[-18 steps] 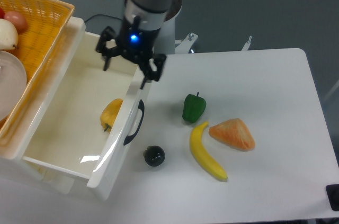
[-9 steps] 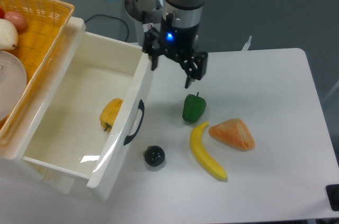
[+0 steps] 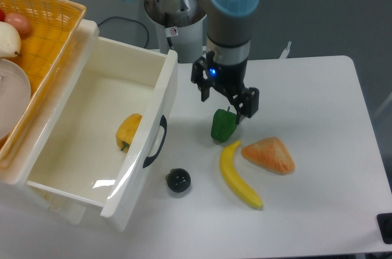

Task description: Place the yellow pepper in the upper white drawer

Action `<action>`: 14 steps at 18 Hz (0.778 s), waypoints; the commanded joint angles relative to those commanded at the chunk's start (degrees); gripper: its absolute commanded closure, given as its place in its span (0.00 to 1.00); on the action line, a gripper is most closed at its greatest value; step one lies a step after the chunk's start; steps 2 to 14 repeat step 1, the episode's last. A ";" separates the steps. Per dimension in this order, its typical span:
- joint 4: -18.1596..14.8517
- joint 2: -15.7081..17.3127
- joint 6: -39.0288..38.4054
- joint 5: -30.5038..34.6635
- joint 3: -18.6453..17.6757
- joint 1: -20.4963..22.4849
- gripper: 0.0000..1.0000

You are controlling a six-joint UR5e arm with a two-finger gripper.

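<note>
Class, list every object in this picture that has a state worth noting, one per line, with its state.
upper white drawer: pulled open
yellow pepper: lying inside the drawer
gripper: open, empty, above the green pepper
green pepper: lying on its side on the table
banana: lying flat on the table
woven basket: holding produce

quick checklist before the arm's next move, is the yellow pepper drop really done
1. Yellow pepper lies inside the upper white drawer: ok.
2. Pincer carries nothing, jaws open: ok.
3. Pincer is out of the drawer and over the table: ok.
4. Space under the pincer: unclear, the green pepper sits below the fingers; whether they touch, cannot tell.
5. Drawer pushed shut: not ok, it stands pulled out.
6. Banana and black ball lie apart from the pincer: ok.
</note>
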 joint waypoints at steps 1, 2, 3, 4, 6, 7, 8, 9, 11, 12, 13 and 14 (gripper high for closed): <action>0.09 -0.01 0.44 0.00 -0.09 -0.09 0.00; 0.09 -0.01 0.44 0.00 -0.09 -0.09 0.00; 0.09 -0.01 0.44 0.00 -0.09 -0.09 0.00; 0.09 -0.01 0.44 0.00 -0.09 -0.09 0.00; 0.09 -0.01 0.44 0.00 -0.09 -0.09 0.00; 0.09 -0.01 0.44 0.00 -0.09 -0.09 0.00; 0.09 -0.01 0.44 0.00 -0.09 -0.09 0.00; 0.09 -0.01 0.44 0.00 -0.09 -0.09 0.00; 0.09 -0.01 0.44 0.00 -0.09 -0.09 0.00; 0.09 -0.01 0.44 0.00 -0.09 -0.09 0.00; 0.09 -0.01 0.44 0.00 -0.09 -0.09 0.00; 0.09 -0.01 0.44 0.00 -0.09 -0.09 0.00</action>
